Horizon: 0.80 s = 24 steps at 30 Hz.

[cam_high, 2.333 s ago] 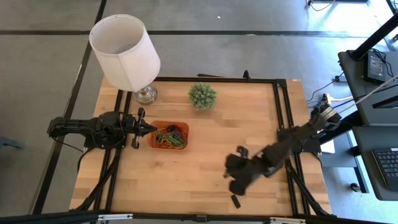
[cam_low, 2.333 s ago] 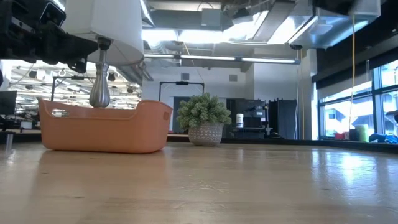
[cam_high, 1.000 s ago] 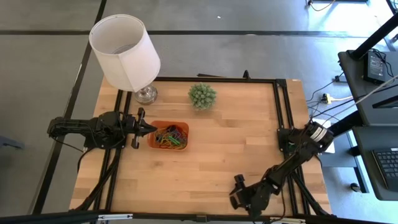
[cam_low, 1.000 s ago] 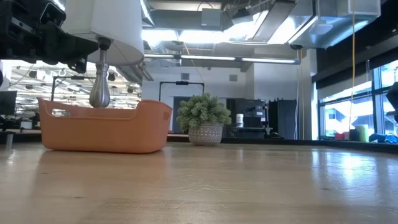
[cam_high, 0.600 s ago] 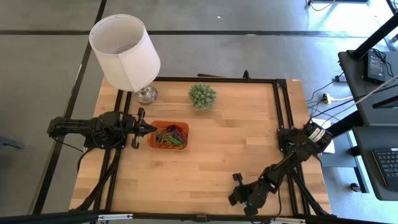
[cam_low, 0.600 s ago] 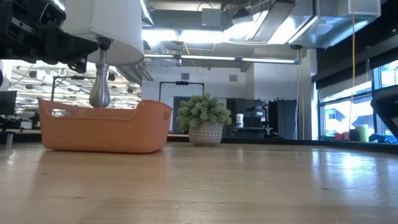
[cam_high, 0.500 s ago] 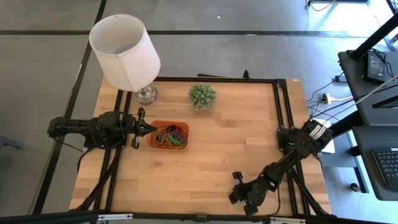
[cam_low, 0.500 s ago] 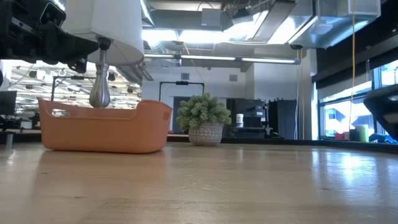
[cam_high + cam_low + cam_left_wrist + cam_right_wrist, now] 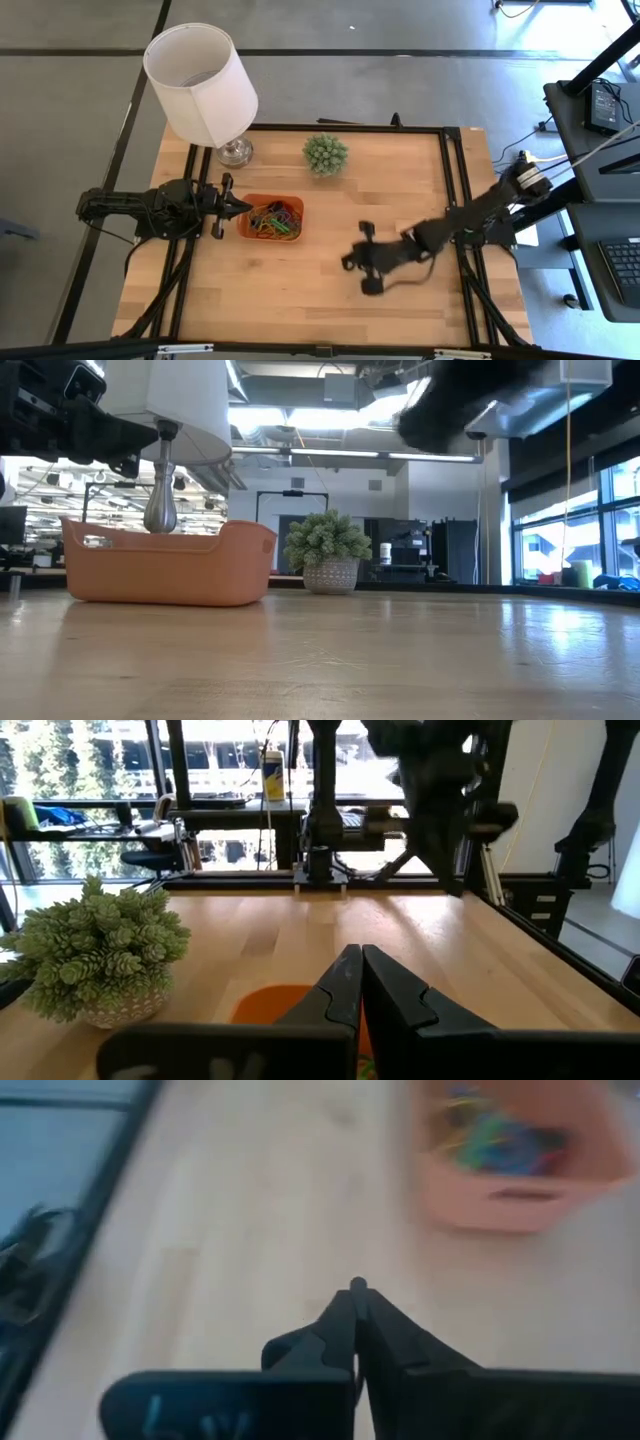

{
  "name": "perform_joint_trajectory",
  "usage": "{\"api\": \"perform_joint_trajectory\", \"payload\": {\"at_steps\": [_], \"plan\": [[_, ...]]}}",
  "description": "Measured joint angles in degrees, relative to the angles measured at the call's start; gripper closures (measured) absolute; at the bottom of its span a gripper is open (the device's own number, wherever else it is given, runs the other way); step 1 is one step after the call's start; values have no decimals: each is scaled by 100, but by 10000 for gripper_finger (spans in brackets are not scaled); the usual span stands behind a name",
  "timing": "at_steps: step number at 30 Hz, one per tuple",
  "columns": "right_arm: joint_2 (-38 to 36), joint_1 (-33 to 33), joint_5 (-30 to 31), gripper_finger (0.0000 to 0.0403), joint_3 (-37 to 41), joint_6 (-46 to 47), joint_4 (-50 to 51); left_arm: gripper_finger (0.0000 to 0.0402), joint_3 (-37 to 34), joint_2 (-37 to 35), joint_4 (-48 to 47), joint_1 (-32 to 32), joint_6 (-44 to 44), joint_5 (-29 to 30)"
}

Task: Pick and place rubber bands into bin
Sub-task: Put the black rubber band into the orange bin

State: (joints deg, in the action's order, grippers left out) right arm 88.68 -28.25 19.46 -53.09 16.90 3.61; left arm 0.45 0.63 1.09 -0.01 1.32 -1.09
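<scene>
The orange bin (image 9: pixel 293 203) sits left of the table's middle, with a heap of coloured rubber bands (image 9: pixel 272 220) lying inside it. It also shows in the low view (image 9: pixel 165 568) and, blurred, in the right wrist view (image 9: pixel 505 1198) with the rubber bands (image 9: pixel 500 1135). My left gripper (image 9: pixel 246 207) is shut and hovers above the bin's left rim, touching nothing; its shut fingers (image 9: pixel 360 960) show over the bin (image 9: pixel 268 1005). My right gripper (image 9: pixel 347 263) is shut in the air right of the bin, with a black rubber band between its fingers (image 9: pixel 357 1290).
A white lampshade on a metal lamp base (image 9: pixel 235 151) stands at the far left. A small potted plant (image 9: pixel 325 153) stands far of the bin, also in the low view (image 9: pixel 328 555). Black frame rails run along the table's right side (image 9: pixel 462 200). Bare wood lies between bin and right gripper.
My right arm has swung from the table's near edge at the right up and toward the far left, ending over the middle of the table nearer the bin. The left arm, the bin and the rubber bands in it have kept still.
</scene>
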Motion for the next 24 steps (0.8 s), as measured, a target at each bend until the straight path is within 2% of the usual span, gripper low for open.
{"api": "perform_joint_trajectory", "payload": {"at_steps": [5,12,17,24], "plan": [[292,937,-62,401,-1547,-591,1708,393,0,2,8,0,-2,-1],[1513,2018,-553,401,-3444,-1143,2146,395,0,-1,1,0,-2,0],[2648,2395,-914,402,-4575,-1142,2396,394,0,2,1,0,-2,-2],[4067,2622,-1061,402,-6173,-956,3834,394,0,-1,1,0,0,0]]}}
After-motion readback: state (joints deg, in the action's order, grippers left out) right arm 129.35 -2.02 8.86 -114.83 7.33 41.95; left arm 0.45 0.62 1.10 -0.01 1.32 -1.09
